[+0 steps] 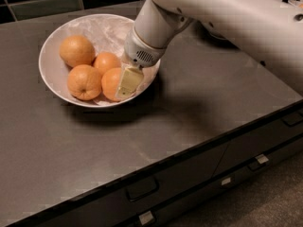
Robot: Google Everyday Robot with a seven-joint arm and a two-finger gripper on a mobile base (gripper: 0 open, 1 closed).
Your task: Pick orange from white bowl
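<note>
My arm (227,13) comes in from the upper right and slopes down to the left, so that my gripper (125,91) is lowered inside the white bowl (40,60), pointing downward at its right side. It lies against the right side of the orange (109,82), but I cannot tell if it is apart or closed on this fruit. I count four oranges, all lying in the one white bowl, and the bowl stands on the dark surface (189,112) at its far left part.
</note>
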